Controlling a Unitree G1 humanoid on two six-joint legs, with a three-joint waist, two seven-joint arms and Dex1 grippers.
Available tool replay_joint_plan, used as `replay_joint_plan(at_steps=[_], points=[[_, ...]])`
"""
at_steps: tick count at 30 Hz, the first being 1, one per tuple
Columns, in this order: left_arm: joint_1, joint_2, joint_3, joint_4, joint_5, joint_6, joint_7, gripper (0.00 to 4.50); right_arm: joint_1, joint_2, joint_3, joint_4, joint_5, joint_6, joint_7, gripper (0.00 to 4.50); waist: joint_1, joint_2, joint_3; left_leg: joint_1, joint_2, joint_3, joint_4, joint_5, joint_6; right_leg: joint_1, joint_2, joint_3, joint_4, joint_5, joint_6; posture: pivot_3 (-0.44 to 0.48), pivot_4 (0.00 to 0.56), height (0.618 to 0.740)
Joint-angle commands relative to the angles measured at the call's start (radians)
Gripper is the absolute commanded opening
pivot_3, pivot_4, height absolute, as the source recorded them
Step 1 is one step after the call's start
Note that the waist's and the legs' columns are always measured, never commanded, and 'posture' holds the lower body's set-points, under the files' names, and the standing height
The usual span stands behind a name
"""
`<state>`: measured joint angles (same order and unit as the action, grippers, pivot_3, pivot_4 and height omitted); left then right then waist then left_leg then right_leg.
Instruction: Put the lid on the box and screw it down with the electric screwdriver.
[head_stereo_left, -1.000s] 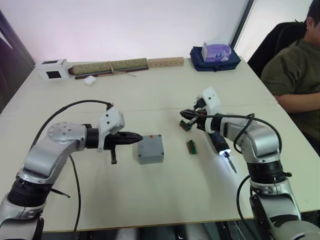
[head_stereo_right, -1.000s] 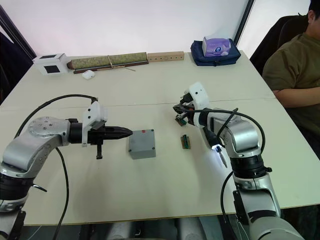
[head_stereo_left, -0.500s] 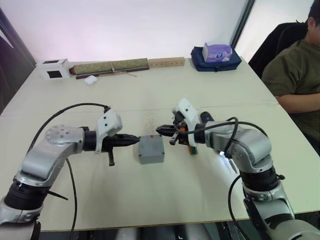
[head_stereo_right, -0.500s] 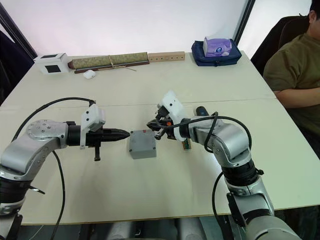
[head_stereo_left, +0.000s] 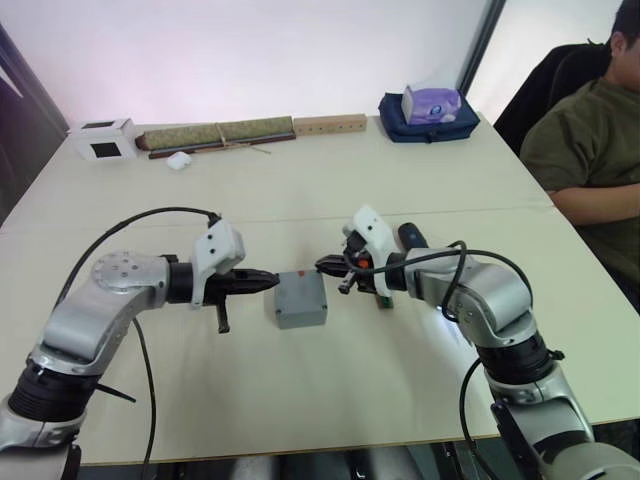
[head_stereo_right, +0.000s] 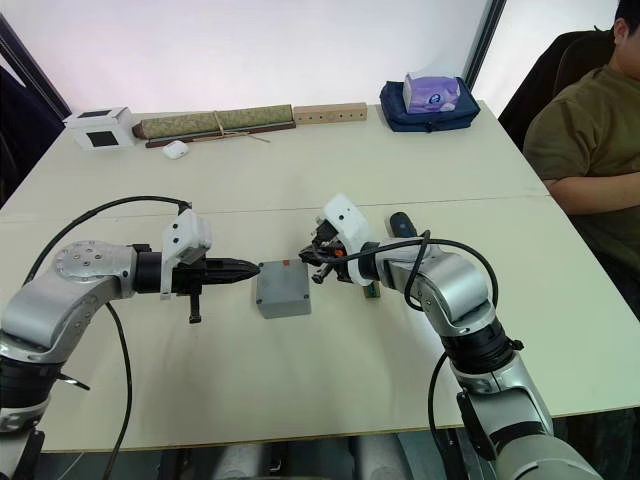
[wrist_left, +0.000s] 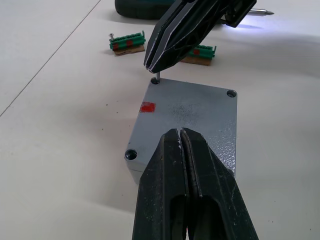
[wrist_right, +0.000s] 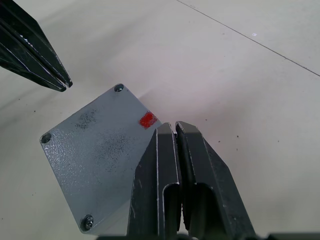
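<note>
While the lid (wrist_left: 187, 112) sits on the box (head_stereo_left: 301, 299) at mid-frame on the surface (head_stereo_left: 320, 390), the clenched left gripper (head_stereo_left: 272, 282) hovers beside it, and the right gripper (wrist_left: 159, 60) pinches a screw (wrist_left: 157, 77) over one corner hole.

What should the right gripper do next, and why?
Probably open the right gripper and lift away, leaving the screw standing in the lid's corner hole. Its fingers are shut on the screw, whose tip sits at that hole; the three other corners show screw heads. The screwdriver lies on the table behind that arm, so fetching it needs a free gripper.
</note>
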<state>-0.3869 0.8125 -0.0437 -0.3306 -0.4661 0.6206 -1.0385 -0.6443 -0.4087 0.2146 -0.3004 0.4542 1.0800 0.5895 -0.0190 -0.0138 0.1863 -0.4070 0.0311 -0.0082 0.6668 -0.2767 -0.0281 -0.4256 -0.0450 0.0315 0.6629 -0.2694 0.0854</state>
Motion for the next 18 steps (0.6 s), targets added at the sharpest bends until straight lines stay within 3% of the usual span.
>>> replay_joint_plan(at_steps=[1,18], points=[[-0.006,0.007,0.015,-0.034,-0.002,-0.013,0.004,0.00,-0.015,0.010,-0.014,-0.013,0.006,-0.020,0.001,0.02,0.000,0.000,0.000,0.000,0.000,0.000,0.000,0.000,0.000,0.000,0.000,0.000,0.000,0.000,0.000,0.000,0.150,0.740],[-0.002,0.003,0.013,-0.041,-0.001,-0.014,0.009,0.00,-0.022,0.017,0.000,0.002,0.002,-0.034,0.003,0.02,-0.001,0.000,0.000,0.000,0.000,0.000,0.000,0.000,0.000,0.000,0.000,0.000,0.000,0.000,0.000,0.000,0.150,0.740]])
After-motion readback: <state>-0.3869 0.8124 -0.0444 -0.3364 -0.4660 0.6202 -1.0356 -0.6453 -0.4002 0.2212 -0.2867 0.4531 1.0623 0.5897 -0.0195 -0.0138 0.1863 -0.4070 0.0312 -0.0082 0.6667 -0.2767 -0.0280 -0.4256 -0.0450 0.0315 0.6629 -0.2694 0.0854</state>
